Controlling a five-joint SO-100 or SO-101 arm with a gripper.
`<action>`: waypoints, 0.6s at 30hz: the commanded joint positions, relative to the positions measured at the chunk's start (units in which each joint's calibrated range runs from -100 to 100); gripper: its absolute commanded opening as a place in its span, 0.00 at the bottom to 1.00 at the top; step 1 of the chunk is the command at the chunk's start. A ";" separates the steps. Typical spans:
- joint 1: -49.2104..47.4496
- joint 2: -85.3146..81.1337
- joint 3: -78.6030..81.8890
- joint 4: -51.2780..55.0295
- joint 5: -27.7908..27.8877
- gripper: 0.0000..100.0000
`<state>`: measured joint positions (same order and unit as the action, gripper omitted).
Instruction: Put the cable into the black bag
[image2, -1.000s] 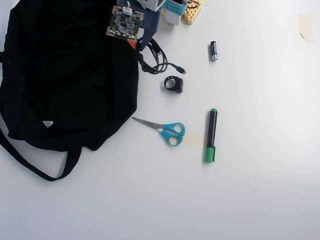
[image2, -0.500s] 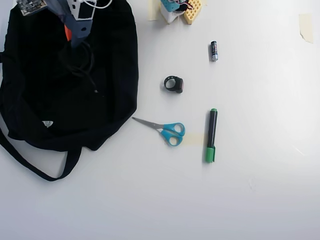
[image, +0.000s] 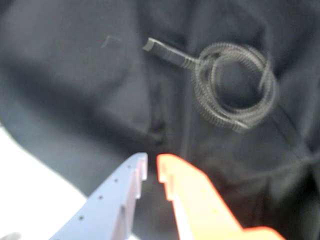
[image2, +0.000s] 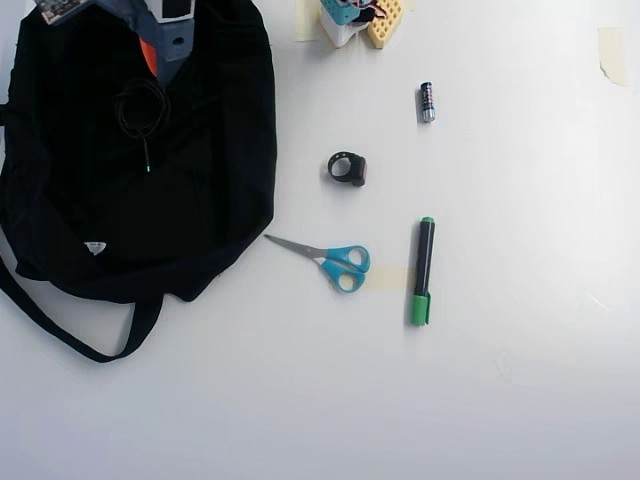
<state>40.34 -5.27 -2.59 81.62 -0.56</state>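
The black bag (image2: 215, 150) lies flat at the left of the white table in the overhead view and fills most of the wrist view (image: 75, 85). The coiled black cable (image: 235, 87) lies on the bag's cloth, its flat plug (image: 160, 48) pointing left in the wrist view. In the overhead view the cable (image2: 140, 108) sits near the bag's top. My gripper (image: 151, 161), with one blue and one orange finger, hovers over the bag just short of the cable. Its jaws stand a narrow gap apart and hold nothing. In the overhead view the gripper (image2: 155, 58) is at the bag's top edge.
Right of the bag lie blue-handled scissors (image2: 335, 262), a black and green marker (image2: 423, 270), a small black ring-shaped object (image2: 347, 168) and a battery (image2: 427, 102). A yellow and blue block (image2: 362, 20) stands at the top edge. The bag's strap (image2: 70, 335) trails at the lower left.
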 joint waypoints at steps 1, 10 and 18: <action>-14.68 -12.16 -1.90 6.92 0.25 0.02; -45.27 -43.69 42.49 0.12 0.25 0.02; -49.54 -59.21 62.07 -5.40 0.30 0.02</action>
<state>-8.16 -58.07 53.93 78.27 -0.32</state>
